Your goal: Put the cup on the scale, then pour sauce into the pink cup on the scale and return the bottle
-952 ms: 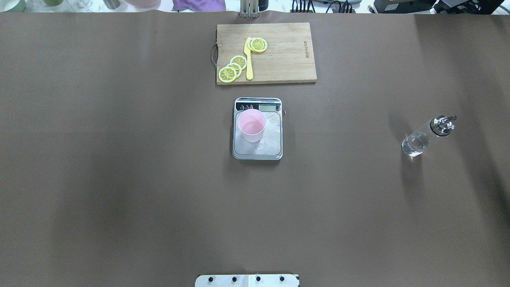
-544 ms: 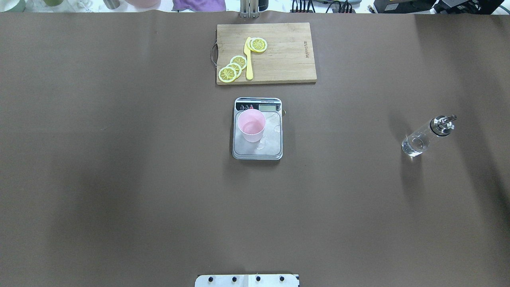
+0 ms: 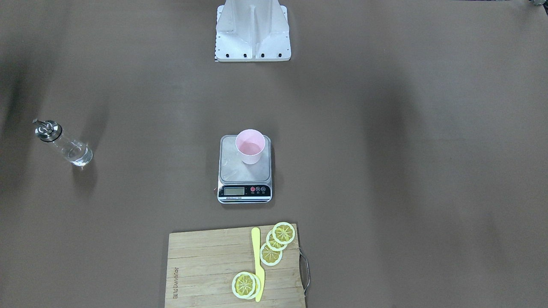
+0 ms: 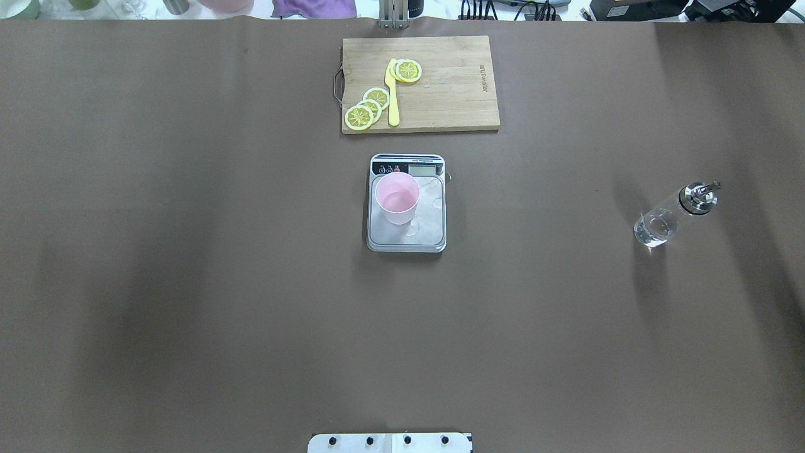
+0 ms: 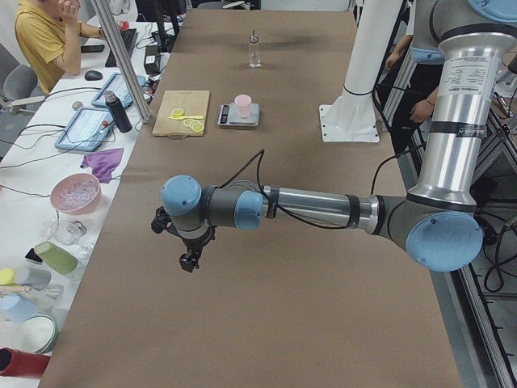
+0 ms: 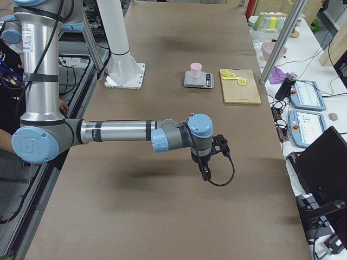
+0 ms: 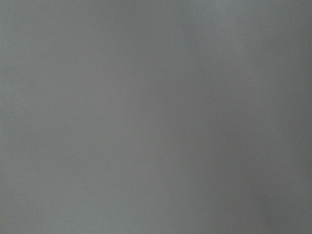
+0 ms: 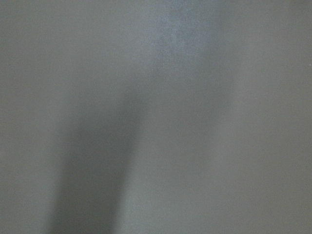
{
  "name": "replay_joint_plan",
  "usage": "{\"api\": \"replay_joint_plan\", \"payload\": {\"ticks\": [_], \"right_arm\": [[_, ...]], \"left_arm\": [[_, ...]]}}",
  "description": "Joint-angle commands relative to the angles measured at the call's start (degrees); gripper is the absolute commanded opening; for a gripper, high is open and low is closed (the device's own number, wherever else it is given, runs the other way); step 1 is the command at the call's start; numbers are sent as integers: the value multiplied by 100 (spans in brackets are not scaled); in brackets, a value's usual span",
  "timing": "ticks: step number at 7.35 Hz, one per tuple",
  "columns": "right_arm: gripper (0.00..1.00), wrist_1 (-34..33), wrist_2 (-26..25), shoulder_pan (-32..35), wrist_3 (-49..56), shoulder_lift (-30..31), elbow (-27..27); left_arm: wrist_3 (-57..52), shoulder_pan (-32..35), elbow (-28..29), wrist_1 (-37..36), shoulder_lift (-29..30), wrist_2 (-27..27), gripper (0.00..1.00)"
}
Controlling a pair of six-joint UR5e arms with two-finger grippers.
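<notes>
The cup [image 4: 397, 197] stands upright on the scale [image 4: 429, 234], near the middle of the plate. The bottle [image 4: 666, 219] stands upright on the brown worktop [image 4: 188, 283], well apart from the scale on the robot's right. Beyond the scale lies a cutting board [image 4: 453, 94] with lemon slices [image 4: 360, 117] and a yellow knife [image 4: 393, 100]. The left end effector [image 5: 191, 260] and the right end effector [image 6: 206, 172] hang over bare worktop at opposite ends, far from everything; I cannot tell whether either is released or clenched
</notes>
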State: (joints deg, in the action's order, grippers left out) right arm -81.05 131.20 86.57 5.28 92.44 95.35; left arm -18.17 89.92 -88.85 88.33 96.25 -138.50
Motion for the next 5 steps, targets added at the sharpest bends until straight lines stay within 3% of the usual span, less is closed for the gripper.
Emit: {"api": "replay_joint_plan", "payload": {"ticks": [1, 5], "right_arm": [[100, -78, 11, 18, -10, 20, 10], [100, -78, 160, 106, -19, 29, 45]], "left_arm": [[-20, 78, -1, 0, -45, -10, 97], [-55, 96, -53, 17, -176, 16, 97]]}}
